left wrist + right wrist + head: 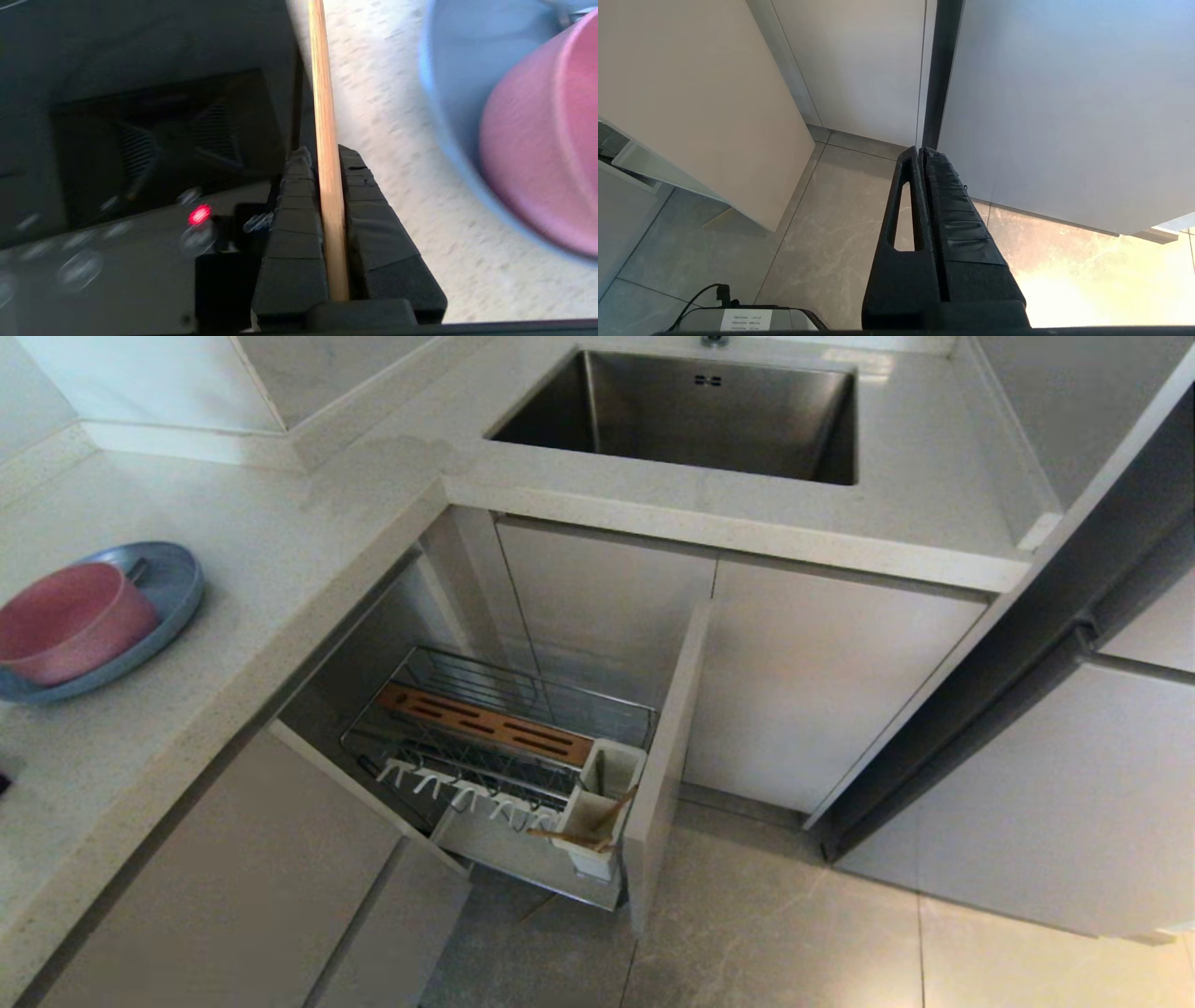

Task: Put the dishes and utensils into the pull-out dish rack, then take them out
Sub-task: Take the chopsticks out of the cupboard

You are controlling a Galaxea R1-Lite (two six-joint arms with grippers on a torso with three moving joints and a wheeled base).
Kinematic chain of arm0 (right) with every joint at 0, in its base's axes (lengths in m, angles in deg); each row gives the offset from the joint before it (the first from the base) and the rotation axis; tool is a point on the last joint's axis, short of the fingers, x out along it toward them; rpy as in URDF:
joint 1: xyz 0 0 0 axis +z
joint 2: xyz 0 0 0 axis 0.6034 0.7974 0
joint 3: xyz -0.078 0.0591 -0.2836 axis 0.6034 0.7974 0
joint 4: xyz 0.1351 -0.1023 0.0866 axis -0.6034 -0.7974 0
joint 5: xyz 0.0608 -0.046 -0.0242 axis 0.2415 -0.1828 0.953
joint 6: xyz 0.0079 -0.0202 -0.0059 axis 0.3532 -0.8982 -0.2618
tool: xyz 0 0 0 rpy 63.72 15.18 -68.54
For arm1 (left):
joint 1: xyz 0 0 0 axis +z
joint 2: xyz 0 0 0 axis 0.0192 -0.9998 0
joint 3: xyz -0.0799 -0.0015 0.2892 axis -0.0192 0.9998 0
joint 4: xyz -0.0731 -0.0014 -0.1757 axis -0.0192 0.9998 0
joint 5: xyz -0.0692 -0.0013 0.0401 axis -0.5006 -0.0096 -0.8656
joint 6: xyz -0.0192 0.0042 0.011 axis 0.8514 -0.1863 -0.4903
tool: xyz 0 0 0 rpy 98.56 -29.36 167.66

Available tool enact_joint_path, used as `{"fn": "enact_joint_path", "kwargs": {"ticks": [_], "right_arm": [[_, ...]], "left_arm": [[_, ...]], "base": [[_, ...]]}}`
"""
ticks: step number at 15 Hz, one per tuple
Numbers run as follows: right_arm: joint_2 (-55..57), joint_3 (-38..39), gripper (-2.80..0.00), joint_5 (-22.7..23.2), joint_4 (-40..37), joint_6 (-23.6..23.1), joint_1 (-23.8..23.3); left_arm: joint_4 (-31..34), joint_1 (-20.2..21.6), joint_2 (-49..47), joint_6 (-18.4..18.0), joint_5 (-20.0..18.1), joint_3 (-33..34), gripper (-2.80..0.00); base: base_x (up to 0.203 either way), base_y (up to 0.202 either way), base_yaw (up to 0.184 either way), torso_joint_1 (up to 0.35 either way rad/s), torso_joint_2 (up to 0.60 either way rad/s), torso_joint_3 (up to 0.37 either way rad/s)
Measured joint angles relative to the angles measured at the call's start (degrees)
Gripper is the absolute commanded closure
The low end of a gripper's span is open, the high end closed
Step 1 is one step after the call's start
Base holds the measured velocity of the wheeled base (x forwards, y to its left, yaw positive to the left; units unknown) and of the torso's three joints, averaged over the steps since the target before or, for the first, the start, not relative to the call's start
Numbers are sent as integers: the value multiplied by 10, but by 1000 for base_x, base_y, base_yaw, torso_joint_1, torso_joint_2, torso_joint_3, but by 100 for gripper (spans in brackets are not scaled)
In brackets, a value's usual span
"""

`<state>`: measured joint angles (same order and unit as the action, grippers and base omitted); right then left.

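My left gripper (322, 154) is shut on a light wooden chopstick (322, 93) that runs out past its fingertips. It hangs over the counter edge, beside the light-blue plate (448, 70) and the pink bowl (542, 140). In the head view the pink bowl (70, 621) sits on the plate (173, 588) at the left of the counter, with a slim dark utensil end (138, 569) behind it. The pull-out dish rack (504, 728) stands open below; wooden sticks (583, 835) lean out of its white cup (607, 784). My right gripper (922, 151) is shut and empty, parked above the floor.
The steel sink (691, 420) is set in the counter (308, 569) at the back. The rack's beige front panel (667, 756) juts out over the tiled floor (766, 924). Closed cabinet doors (822, 691) stand to the right of it.
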<state>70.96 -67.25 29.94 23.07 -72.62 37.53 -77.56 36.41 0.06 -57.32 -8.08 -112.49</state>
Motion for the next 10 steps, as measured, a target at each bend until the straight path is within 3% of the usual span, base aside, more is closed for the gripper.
{"fn": "enact_joint_path", "kwargs": {"ticks": [10], "right_arm": [[0,0,0,0,0,0,0]], "left_arm": [[4,-21,-46,28,-27,-33,0]], "base": [[0,0,0,0,0,0]]}}
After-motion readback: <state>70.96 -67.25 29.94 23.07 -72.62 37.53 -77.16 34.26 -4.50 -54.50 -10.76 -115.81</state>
